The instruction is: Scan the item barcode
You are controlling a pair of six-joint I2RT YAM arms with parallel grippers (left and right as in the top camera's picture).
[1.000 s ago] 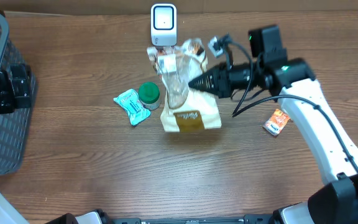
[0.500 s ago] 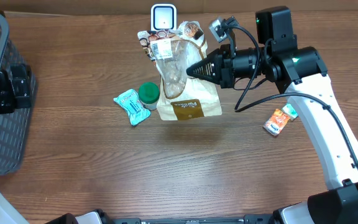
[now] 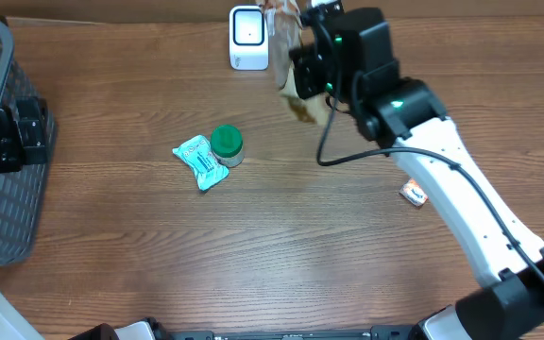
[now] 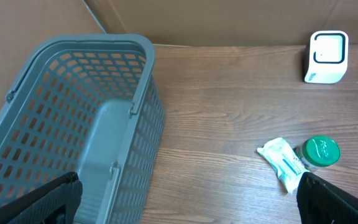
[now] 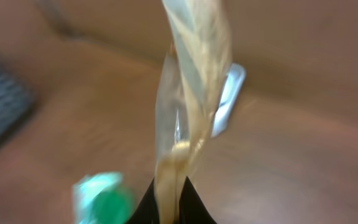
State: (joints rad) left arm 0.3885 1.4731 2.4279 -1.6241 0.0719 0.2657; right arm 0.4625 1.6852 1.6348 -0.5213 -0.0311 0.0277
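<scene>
A grey slatted basket (image 4: 73, 124) sits at the left edge of the tabletop (image 3: 281, 246). The left end effector (image 4: 188, 202) hovers beside the basket with its fingers spread wide and nothing between them.

Further right, a teal packet (image 3: 199, 161) lies flat and touches a jar with a green lid (image 3: 226, 144). The packet carries a printed strip and the lid an embossed mark, but neither can be read.

At the far edge stands a white scanner (image 3: 248, 38) with a dark-rimmed window on its face. Just to its right is the task's item, a clear and tan bag (image 3: 302, 106), partly hidden under the right arm. In the blurred right wrist view the right end effector (image 5: 169, 202) has its fingers pressed together on the bag's edge. The bag rises from the pinch, with the scanner behind it, and no label on it is legible.

A small orange packet (image 3: 414, 194) lies well apart at the right, its print too small to read.
</scene>
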